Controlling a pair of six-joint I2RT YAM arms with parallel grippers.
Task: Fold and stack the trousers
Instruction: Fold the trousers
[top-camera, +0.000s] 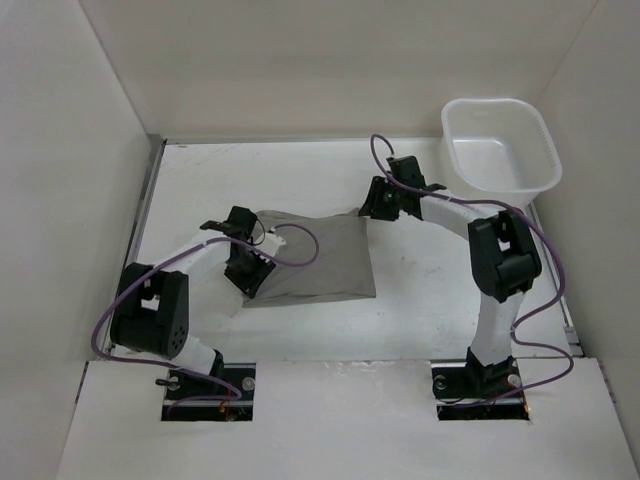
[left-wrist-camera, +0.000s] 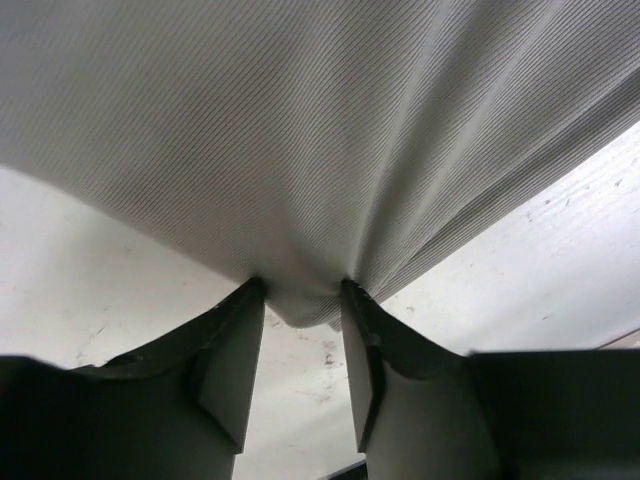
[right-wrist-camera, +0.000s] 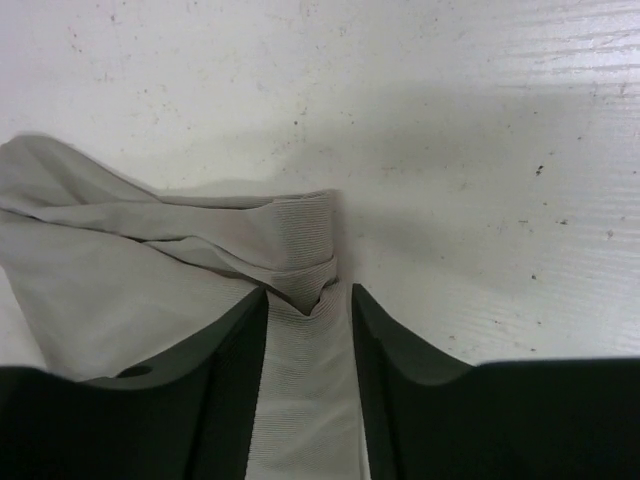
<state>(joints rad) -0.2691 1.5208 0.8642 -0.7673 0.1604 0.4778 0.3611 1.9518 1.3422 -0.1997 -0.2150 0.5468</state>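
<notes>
Left gripper (top-camera: 248, 265) stands at the left edge of the trousers (top-camera: 320, 262), its wrist bent down over the cloth. In the left wrist view its two dark fingers (left-wrist-camera: 235, 350) are partly open and opening around a small bunch of the grey-taupe fabric. Taut creases fan upward and outward from the fingertips, and the white table (left-wrist-camera: 90, 260) shows beneath the raised cloth. Seen from above, the trousers lie folded into a rough rectangle near the middle of the table, between the two arms. The near edge is fairly straight and the far edge runs from one gripper to the other. Right gripper (top-camera: 368, 208) meets the garment at its far right corner. In the right wrist view a ribbed band of the cloth lies between its fingers (right-wrist-camera: 235, 370), and this gripper too is partly open and opening. The fabric just beyond the fingertips is gathered into a thick layered fold. The rest spreads away to the left in loose wrinkles, resting on the scuffed tabletop. Purple cable (top-camera: 300, 250) loops from the left arm across the left part of the cloth. White plastic tub (top-camera: 545, 170) sits in the far right corner of the table, well apart from the trousers and behind the right arm.
</notes>
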